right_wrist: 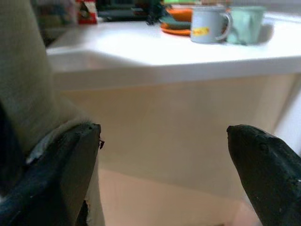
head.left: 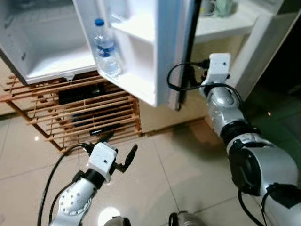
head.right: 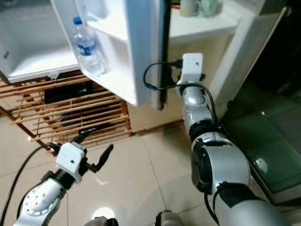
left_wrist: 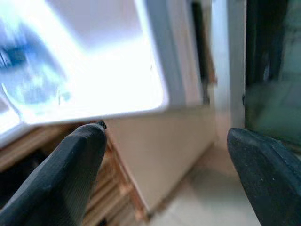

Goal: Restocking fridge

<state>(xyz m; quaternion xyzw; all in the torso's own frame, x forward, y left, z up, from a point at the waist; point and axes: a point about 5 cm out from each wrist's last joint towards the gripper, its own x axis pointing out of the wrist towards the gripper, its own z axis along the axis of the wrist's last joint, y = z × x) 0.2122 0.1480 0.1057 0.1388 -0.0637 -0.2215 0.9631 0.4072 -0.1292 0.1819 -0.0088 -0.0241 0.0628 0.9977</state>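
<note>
White plastic lines the open fridge (head.left: 42, 47), whose cavity sits at the upper left above a wooden slatted rack (head.left: 84, 113) standing on the pale tiled floor (head.left: 188, 160). Its door (head.left: 141, 52) swings out toward the robot, the inner shelves facing left, and a clear water bottle (head.left: 106, 49) with a blue cap stands upright in the lower door shelf. Behind the door runs a cream counter (right_wrist: 178, 52) with a white top, carrying a grey mug (right_wrist: 209, 23), a pale green mug (right_wrist: 247, 23) just beside it and an orange dish (right_wrist: 176, 26) near them. The silver right arm (head.left: 235, 127) reaches up to the door's outer edge; the right gripper (right_wrist: 164, 160) shows its fingers spread wide apart in its wrist view, one finger lying against the door's edge, nothing clamped between them. Low at the left, the left gripper (head.left: 120, 148) hangs over the tiles in front of the rack, fingers splayed and grasping nothing, well below the bottle. A black cable (head.left: 181, 77) loops beside the right wrist.
</note>
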